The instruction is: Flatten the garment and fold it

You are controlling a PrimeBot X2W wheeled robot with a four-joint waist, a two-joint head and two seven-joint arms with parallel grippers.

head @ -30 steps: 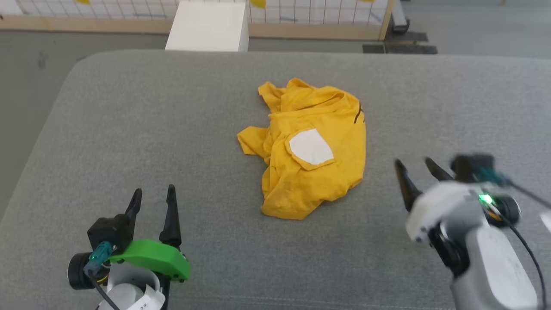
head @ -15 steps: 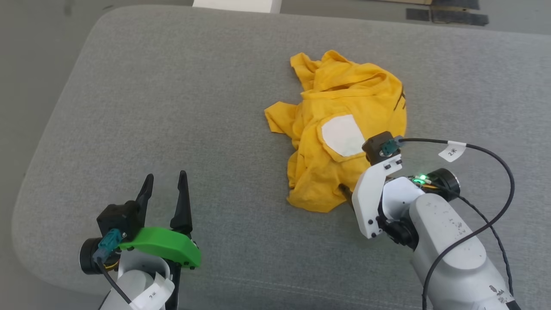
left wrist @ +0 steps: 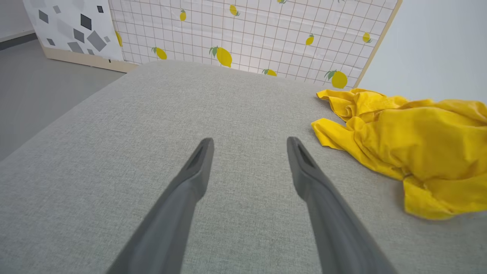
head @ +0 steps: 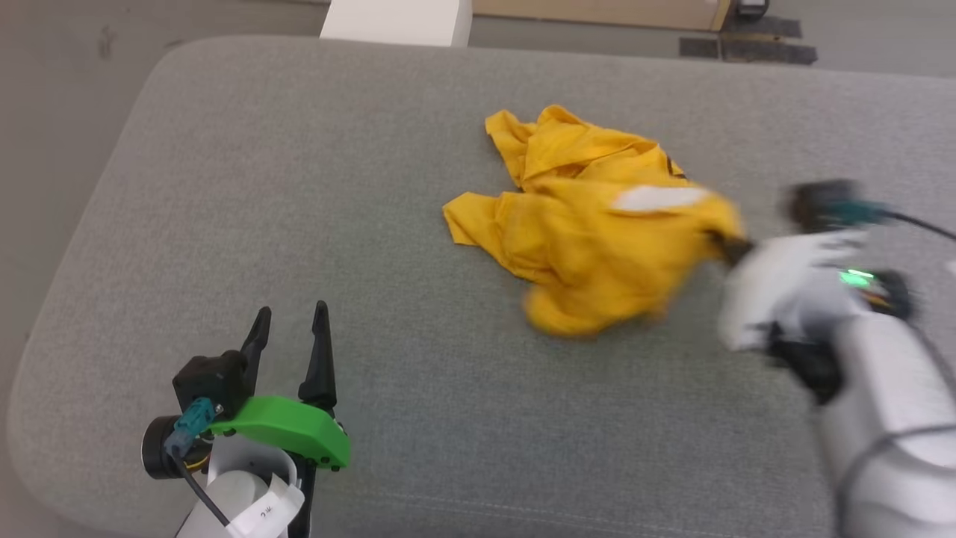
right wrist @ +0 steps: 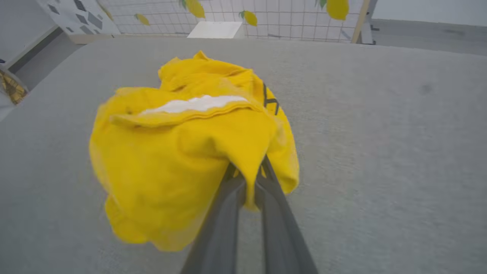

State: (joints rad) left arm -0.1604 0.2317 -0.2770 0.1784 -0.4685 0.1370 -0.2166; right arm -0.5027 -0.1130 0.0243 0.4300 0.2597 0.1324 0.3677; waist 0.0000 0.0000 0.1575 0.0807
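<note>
Head view: a yellow shirt (head: 597, 246) in a crumpled heap on the grey pad (head: 299, 149), right of middle and toward the far side. One loose flap spread flat to the left, a knot of folds at the far end, a rounded lobe at the near end. On top, a white patch (head: 657, 198), seen as a thin blurred sliver. At the shirt's right edge, the right gripper (head: 728, 243), blurred, dark tips buried in the cloth and pinched closed on it. At the near left, the left gripper (head: 291, 329), well apart from the shirt, fingers spread wide with nothing between them. Beyond the pad's far edge, a white box (head: 396, 19) on the floor (head: 75, 75).

Left wrist view: the left gripper (left wrist: 249, 142) low over bare pad (left wrist: 133, 114), its two fingers (left wrist: 198, 167) parted and empty. Off to the right, the shirt (left wrist: 418, 140), plain yellow on this side and deeply creased. Near-left flap flat on the pad, the bulk to the right swelling upward with shadow under its lower edge. Behind the pad, a lemon-print panel (left wrist: 247, 34).

Right wrist view: the right gripper (right wrist: 247, 171) clamped together on a fold of the shirt (right wrist: 171, 152), cloth draped over both tips and hanging down either side. Bulk bunched to the left, bright yellow, soft-edged from blur. Across the top, the patch (right wrist: 194, 103) as a narrow white band above a yellow hem. On the right flank, short black strokes (right wrist: 269, 99). Far end resting on the pad (right wrist: 380, 114); unclear whether the near end touches it.
</note>
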